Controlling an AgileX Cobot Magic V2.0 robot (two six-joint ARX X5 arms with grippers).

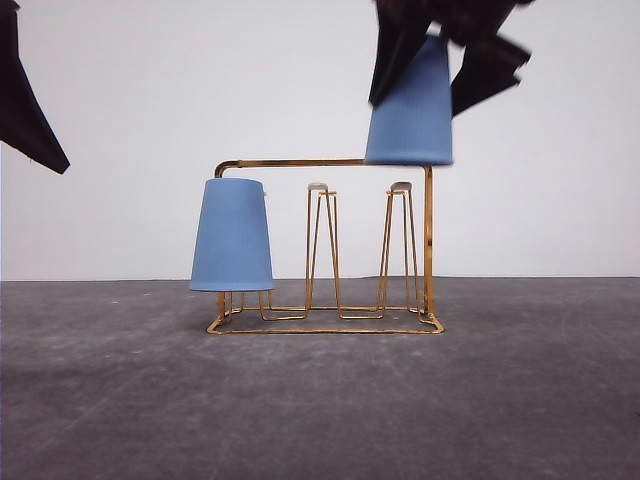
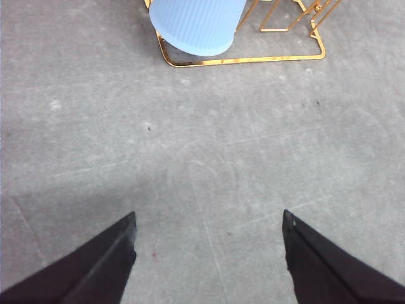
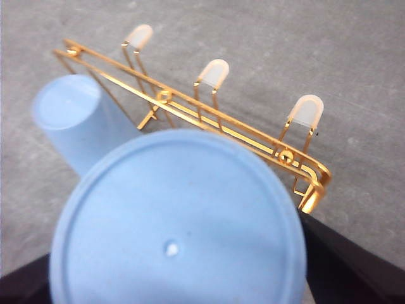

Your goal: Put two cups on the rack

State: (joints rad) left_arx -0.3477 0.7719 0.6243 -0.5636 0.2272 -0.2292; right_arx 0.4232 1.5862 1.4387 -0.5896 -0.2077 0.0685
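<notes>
My right gripper (image 1: 432, 60) is clamped on a light-blue tapered plastic cup (image 1: 411, 110), held upside down in the air with its wide mouth downward; the dark fingers (image 1: 487, 68) press against its narrow end on both sides. In the front view that cup hangs at the right end of the gold-coloured thin wire rack (image 1: 330, 318), its rim level with the top bar of the rectangular frame handle and above the right-hand white-tipped peg (image 1: 401, 187), not touching it as far as I can tell. From my right wrist camera I look down on the cup's flat round base (image 3: 174, 221), with three white peg tips just beyond it. The second light-blue ribbed cup (image 1: 232, 236) sits inverted over the pegs at the rack's left end, slightly tilted, its rim a little above the wire base. My left gripper (image 2: 209, 228) is spread wide with nothing between its tips, hovering over the bare grey tabletop (image 2: 209, 158), near the seated cup (image 2: 197, 25) and the rack's corner.
</notes>
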